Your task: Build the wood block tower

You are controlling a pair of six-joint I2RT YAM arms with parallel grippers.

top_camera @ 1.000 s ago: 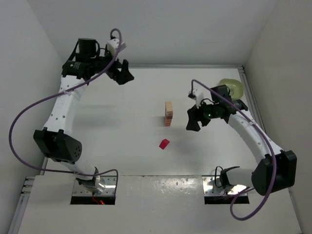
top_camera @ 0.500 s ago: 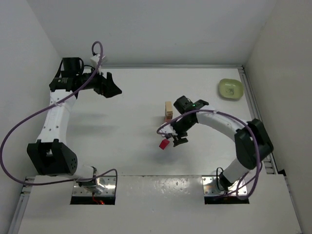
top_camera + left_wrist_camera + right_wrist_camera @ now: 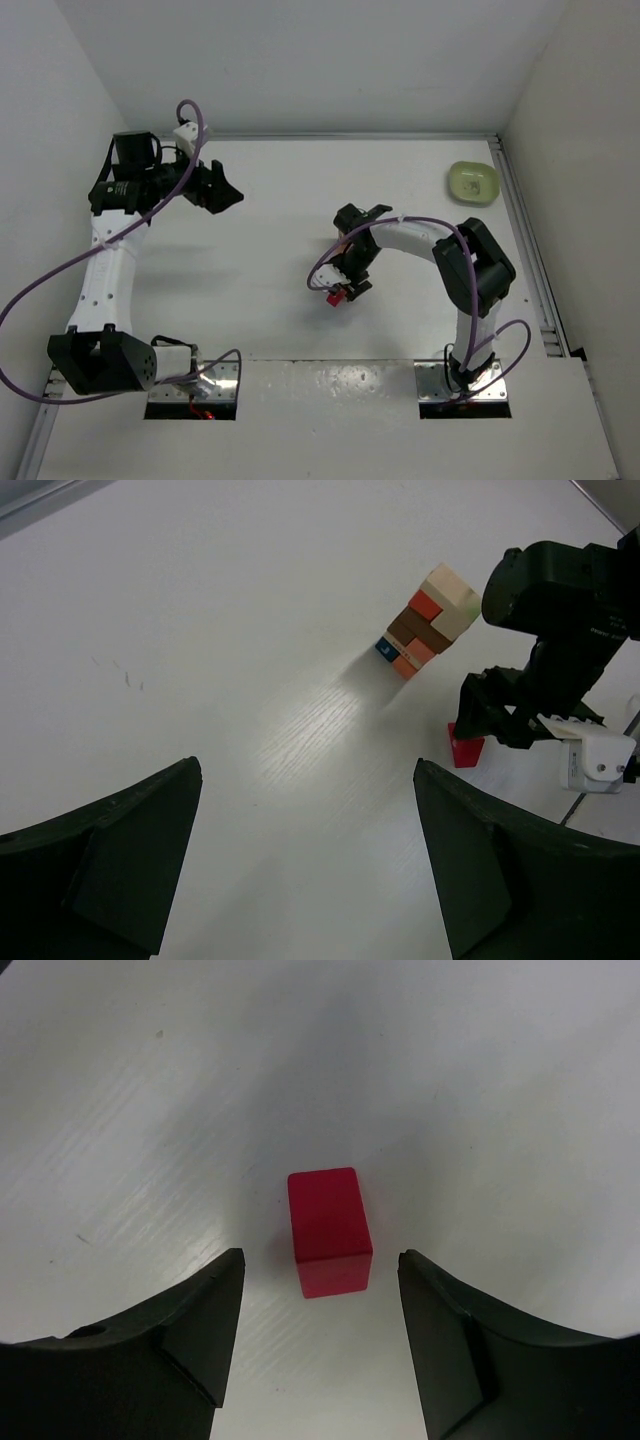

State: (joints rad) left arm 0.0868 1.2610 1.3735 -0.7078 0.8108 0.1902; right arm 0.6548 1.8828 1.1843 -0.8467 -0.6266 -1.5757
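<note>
Noting layout from the overhead view: white table (image 3: 260,300), with the left arm parked far back on the left side, its left gripper (image 3: 307,770) spread wide with nothing in it, well apart from the work. A light green bowl (image 3: 473,182) sits at the far right corner and is not involved. The tower (image 3: 425,620) stands mid-table, more than one block wide, with a pale cube on top and orange-red and dark brown below; it looks tilted in the left wrist view, though camera angle may account for that. The right gripper (image 3: 320,1260) hangs over the loose red block (image 3: 325,1225), which lies on the table near the tower on its near side, not touching it. The fingers are wide apart and straddle the block, with a gap on each side — no contact yet. Judgement: the step in hand is the grasp. The block sits slightly skewed to the fingers, so a small wrist twist should square the pads to its flat faces. Descend until the pads reach mid-height, close gently and centred, then lift straight up — the right arm is close beside the tower, so any sideways sweep risks toppling it.
</note>
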